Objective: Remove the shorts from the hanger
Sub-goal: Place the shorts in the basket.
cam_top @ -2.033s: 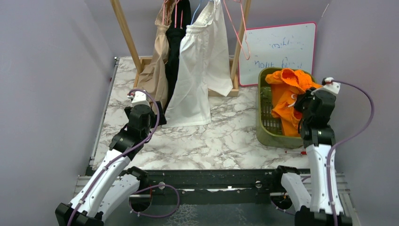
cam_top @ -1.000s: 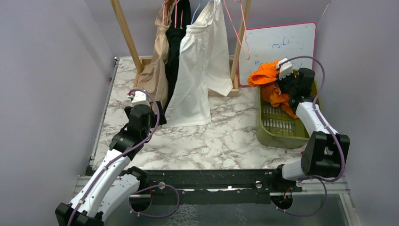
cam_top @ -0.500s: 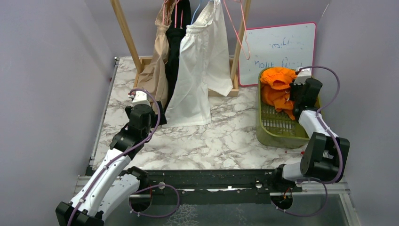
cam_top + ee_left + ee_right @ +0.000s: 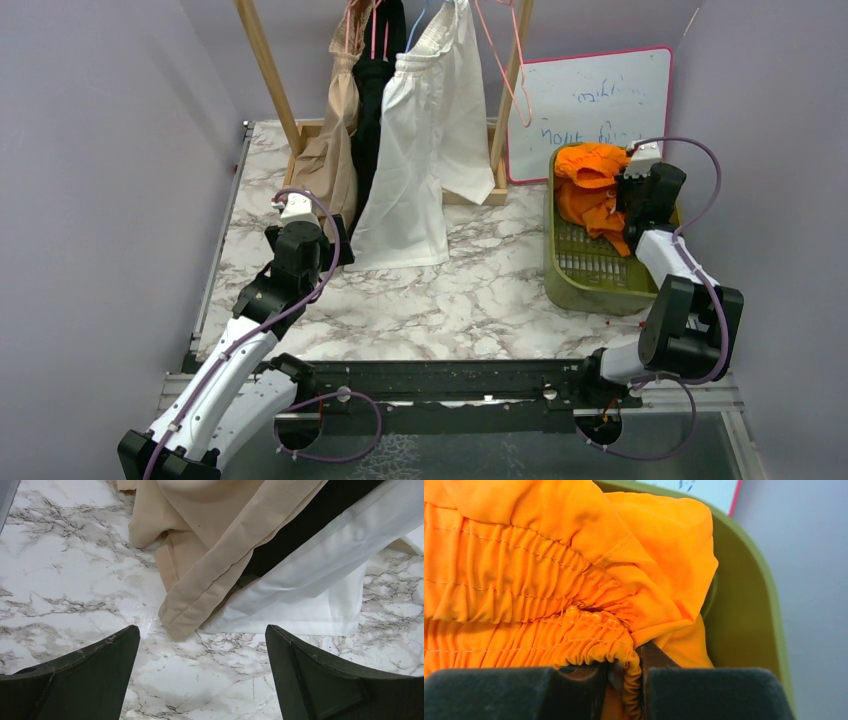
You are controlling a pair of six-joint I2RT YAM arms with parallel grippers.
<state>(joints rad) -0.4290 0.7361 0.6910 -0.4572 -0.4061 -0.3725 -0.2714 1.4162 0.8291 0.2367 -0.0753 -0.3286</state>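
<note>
Change: orange shorts [image 4: 588, 178] now lie in the basket [image 4: 590, 298].
Right claw [image 4: 626, 675]: pinching their waistband.
Left claw [image 4: 202, 632]: spread wide.
Meaning: one done; three hanging shorts [image 4: 415, 170] remain.

tan shorts [image 4: 210, 555], white shorts [image 4: 310, 600], claw [image 4: 201, 632] spread

Top external: fixed high at near side, angled down and forward over white marble-patterned table [image 4: 450, 300]; widest, farthest.
Left wrist: low, close, facing forward-down between fingers of left end effector [image 4: 201, 630] at hems of tan-beige fabric shorts [image 4: 210, 555] and cream-white fabric shorts [image 4: 310, 600]; hems shared with top view.
Right wrist: nearest, filled by bright orange gathered shorts [image 4: 549, 570] inside olive-green plastic basket [image 4: 749, 610]; shared with top view, right.
</note>
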